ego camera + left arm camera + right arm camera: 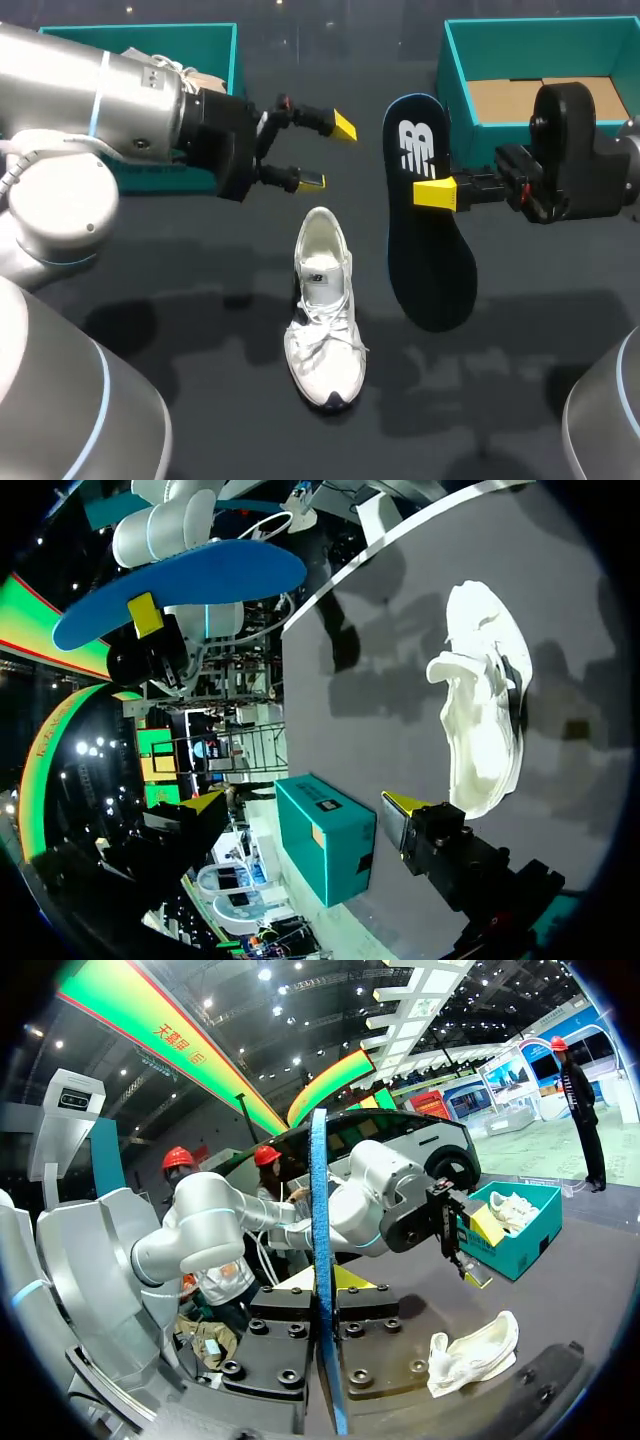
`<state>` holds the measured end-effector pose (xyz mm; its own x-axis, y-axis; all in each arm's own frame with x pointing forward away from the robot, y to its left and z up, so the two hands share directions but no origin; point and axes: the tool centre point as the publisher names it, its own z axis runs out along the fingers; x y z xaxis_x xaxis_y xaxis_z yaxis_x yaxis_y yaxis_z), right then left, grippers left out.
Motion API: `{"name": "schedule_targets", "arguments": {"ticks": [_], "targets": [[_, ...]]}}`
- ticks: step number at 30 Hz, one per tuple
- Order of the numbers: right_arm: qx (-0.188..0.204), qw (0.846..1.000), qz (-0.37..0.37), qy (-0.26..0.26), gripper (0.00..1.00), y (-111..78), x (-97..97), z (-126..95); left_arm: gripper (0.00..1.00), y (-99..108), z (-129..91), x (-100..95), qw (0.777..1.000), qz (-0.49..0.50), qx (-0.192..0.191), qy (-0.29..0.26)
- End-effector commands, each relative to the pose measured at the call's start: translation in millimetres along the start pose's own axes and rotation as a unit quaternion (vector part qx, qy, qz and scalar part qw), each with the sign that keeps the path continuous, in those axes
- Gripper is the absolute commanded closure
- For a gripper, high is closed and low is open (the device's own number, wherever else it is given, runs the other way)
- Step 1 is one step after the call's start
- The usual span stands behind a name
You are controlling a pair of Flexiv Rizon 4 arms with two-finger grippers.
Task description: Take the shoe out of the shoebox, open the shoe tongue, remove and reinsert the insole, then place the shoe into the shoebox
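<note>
A white shoe [322,310] lies on the dark table at the centre, toe toward the front edge, tongue pulled up. My right gripper [437,193] is shut on a dark blue insole [430,240] and holds it in the air to the right of the shoe. In the right wrist view the insole [320,1220] stands edge-on between the fingers, with the shoe [475,1352] on the table beyond. My left gripper [328,154] hangs open and empty above the shoe's far left. From the left wrist the shoe [480,710] lies ahead and the lifted insole [190,580] is off to one side.
A teal shoebox [456,80] with a cardboard floor stands at the back right, also seen ahead of the left gripper [325,835]. A second teal box [232,60] at the back left holds another white shoe [512,1205]. Bare table lies around the shoe.
</note>
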<state>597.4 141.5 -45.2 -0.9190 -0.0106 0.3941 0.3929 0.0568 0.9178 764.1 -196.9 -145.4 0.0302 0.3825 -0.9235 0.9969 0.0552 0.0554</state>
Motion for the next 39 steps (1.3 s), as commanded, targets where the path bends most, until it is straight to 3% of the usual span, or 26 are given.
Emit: {"name": "schedule_targets", "arguments": {"ticks": [1,3,12,18,23,28,30,39], "targets": [[0.000,1.000,0.001,0.000,1.00,-0.3,-0.9,2.1,0.00,-2.0,-1.5,-2.2,0.998,-0.005,-0.012,-0.054],[0.000,1.000,0.001,0.000,1.00,-0.3,-0.9,2.1,0.00,0.8,-5.0,-6.9,0.997,-0.009,-0.004,-0.071],[0.000,1.000,0.001,0.000,1.00,-0.3,-0.9,2.1,0.00,2.7,-7.4,-8.8,0.998,0.003,0.002,-0.058],[0.000,1.000,0.001,0.000,1.00,-0.3,-0.9,2.1,0.00,-1.7,-5.4,-13.5,0.995,0.012,-0.008,-0.103],[-0.003,0.998,0.068,0.006,1.00,4.0,-33.1,2.8,0.00,2.8,-9.1,-16.2,0.993,0.015,-0.017,-0.117],[-0.038,0.993,0.113,0.020,1.00,7.7,-62.1,-4.4,0.00,11.0,-12.7,-19.8,0.991,-0.009,-0.008,-0.134],[-0.012,0.991,0.130,0.008,1.00,6.9,-70.9,-4.9,0.00,12.1,-13.9,-21.0,0.991,-0.012,-0.005,-0.136],[-0.012,0.991,0.130,0.008,1.00,6.9,-70.9,-4.9,0.00,12.1,-13.9,-21.0,0.991,-0.012,-0.005,-0.136]]}}
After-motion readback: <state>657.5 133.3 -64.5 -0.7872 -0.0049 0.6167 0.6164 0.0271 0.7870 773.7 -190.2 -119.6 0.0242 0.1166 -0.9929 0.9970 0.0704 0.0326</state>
